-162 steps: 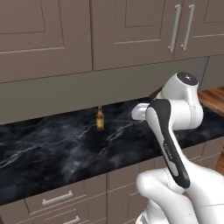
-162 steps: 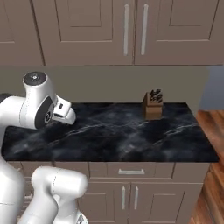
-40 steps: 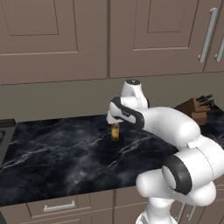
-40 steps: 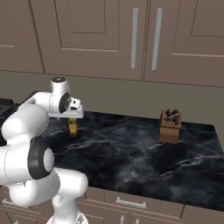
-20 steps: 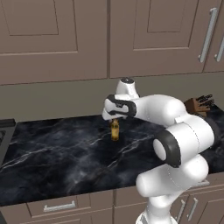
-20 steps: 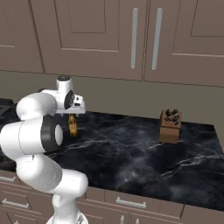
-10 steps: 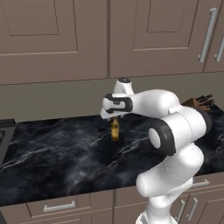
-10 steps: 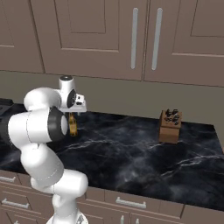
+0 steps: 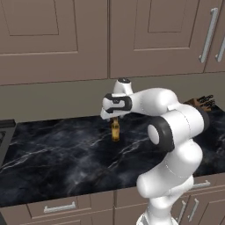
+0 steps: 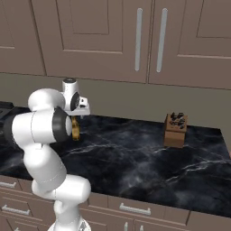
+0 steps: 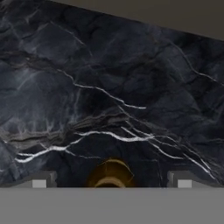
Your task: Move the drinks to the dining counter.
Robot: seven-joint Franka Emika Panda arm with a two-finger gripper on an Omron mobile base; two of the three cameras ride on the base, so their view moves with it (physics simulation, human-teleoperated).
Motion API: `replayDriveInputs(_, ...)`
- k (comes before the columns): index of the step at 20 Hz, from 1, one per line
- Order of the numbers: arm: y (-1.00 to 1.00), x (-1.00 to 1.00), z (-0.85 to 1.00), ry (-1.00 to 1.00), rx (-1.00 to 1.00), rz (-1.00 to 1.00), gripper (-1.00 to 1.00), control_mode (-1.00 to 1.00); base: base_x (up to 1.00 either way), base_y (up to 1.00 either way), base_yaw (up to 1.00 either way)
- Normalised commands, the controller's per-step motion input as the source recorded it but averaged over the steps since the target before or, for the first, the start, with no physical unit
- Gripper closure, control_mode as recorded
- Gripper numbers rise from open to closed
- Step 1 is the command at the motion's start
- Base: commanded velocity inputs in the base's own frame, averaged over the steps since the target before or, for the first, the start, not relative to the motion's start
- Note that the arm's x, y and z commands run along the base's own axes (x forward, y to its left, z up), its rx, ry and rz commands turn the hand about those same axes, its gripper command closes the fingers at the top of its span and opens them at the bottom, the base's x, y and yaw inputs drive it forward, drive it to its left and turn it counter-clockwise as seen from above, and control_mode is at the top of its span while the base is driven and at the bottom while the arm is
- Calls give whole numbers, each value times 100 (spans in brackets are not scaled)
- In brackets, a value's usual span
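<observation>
The amber beer bottle (image 9: pixel 115 130) stands upright on the black marble worktop (image 9: pixel 66 158), near its back edge and just under the panelled cabinets (image 9: pixel 79 35); the gripper (image 9: pixel 115 117) hangs directly above the bottle, pointing down, its jaws spread wide to either side of the bottle's top and holding nothing; in the hand view the bottle's round amber mouth (image 11: pixel 111 175) sits midway between the two fingertips (image 11: pixel 39 180), with veined marble beyond it; the wooden knife block (image 10: pixel 175 130) stands well apart from the bottle, far along the same worktop toward its other end, near the back wall.
</observation>
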Motion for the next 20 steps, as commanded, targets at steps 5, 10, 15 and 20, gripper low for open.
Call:
replayDriveInputs(5, 0, 4, -17, -3, 0, 3, -100, -100, 0, 0, 0)
replayDriveInputs(10, 7, 0, -37, 0, 0, 4, 100, -100, 0, 0, 0)
replayDriveInputs(15, 0, 0, -43, 0, 0, 4, 100, -100, 0, 0, 0)
replayDriveInputs(20, 0, 0, -57, 0, 0, 6, 100, -100, 0, 0, 0)
